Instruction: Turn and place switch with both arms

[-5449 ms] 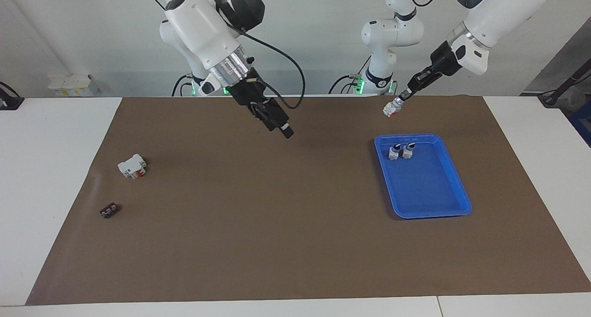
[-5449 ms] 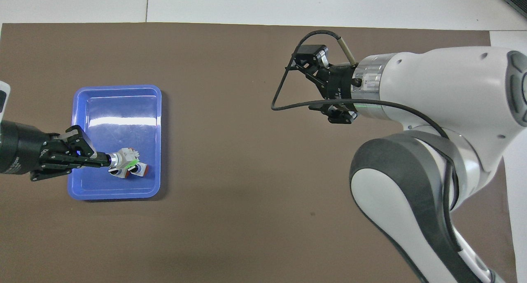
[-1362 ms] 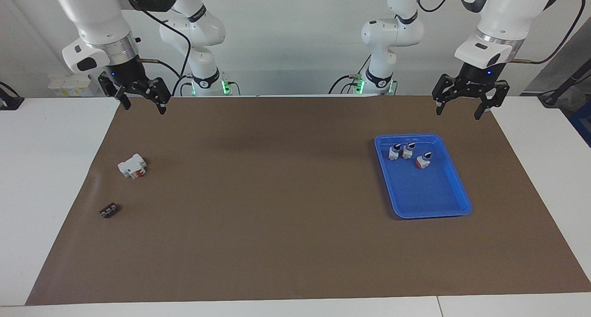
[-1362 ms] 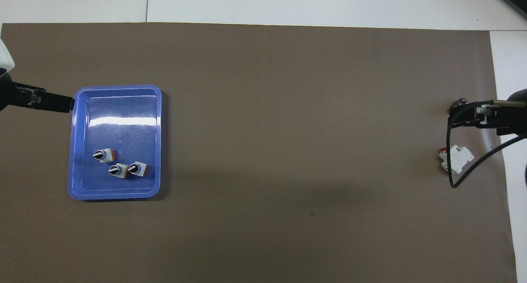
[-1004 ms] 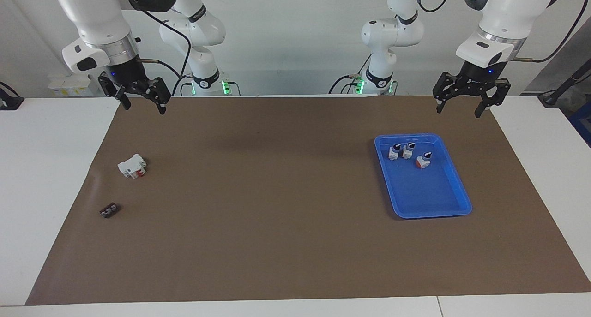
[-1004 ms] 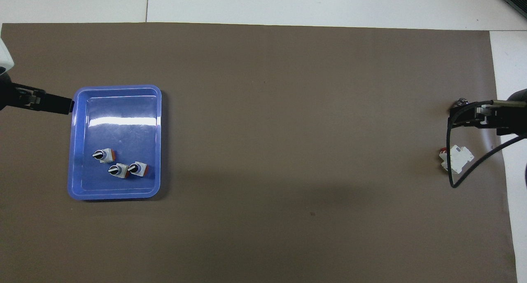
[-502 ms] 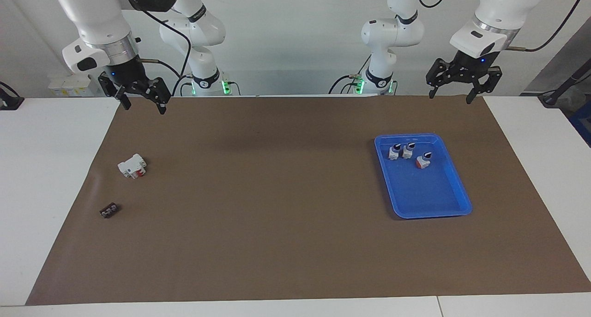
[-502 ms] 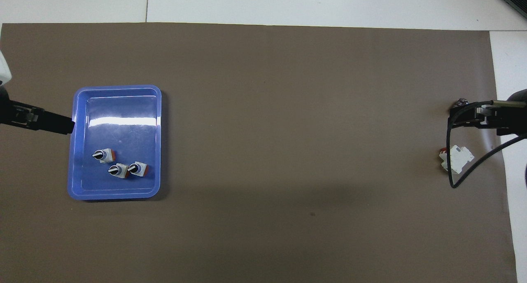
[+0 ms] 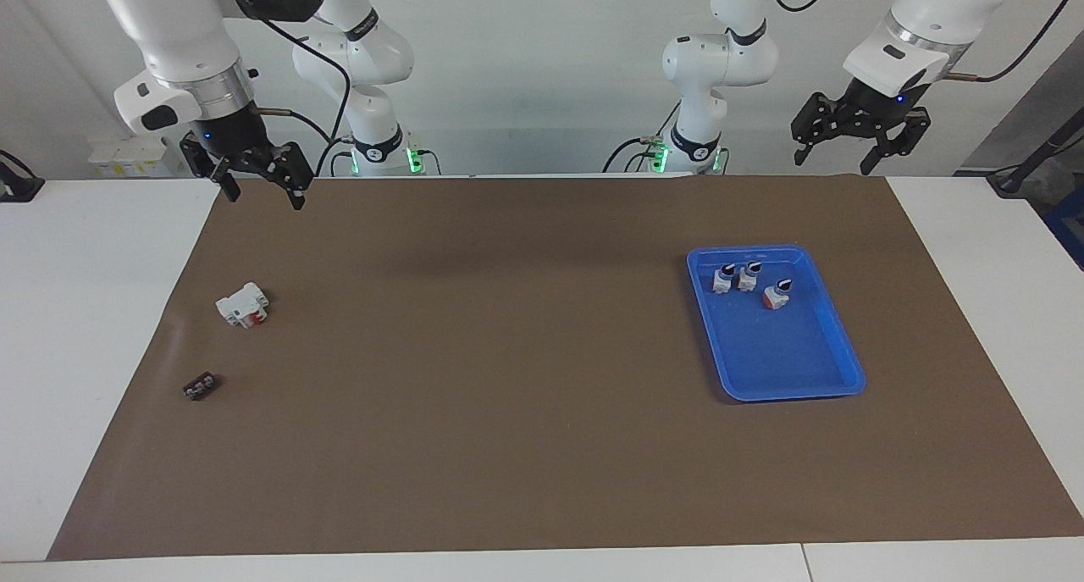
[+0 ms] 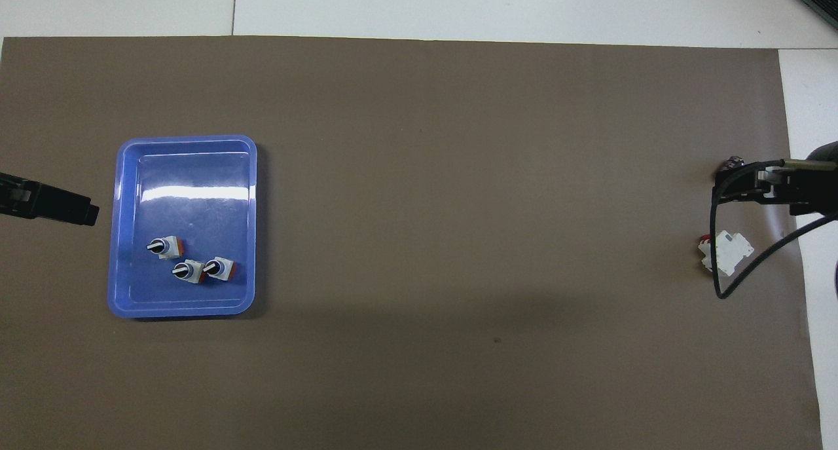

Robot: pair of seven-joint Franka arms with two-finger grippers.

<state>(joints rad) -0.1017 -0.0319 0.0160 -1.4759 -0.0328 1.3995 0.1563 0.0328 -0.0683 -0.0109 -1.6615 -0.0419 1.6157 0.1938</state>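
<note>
Hanging in the air over the brown mat [image 9: 508,353] at the right arm's end of the bench, the right end effector [image 9: 262,196] has its fingers spread wide and carries nothing. From overhead only its tip [image 10: 753,185] shows, and the rest is cut off by the picture's edge, with a black cable looping across it. Below it on the mat lie a white breaker [image 9: 243,304] with a red lever and, farther from the robots, a small black part [image 9: 201,386] too small to make out. In the overhead view that black part is almost wholly hidden under the end effector.

Well apart from it, toward the left arm's end, sits a blue tray [image 9: 796,393]. Three small switches stand in the part of it nearest the robots. The switch [image 9: 775,295] with the red-orange patch is a little farther from the robots than the other two switches [image 9: 734,277], which stand close together. No green shows on any of them from either camera, and the knob markings are too small to read.

Raised above the mat near the tray, the left end effector [image 9: 832,163] is also wide open and empty, well clear of the switch. From overhead only one dark finger [image 10: 65,206] juts in beside the tray.
</note>
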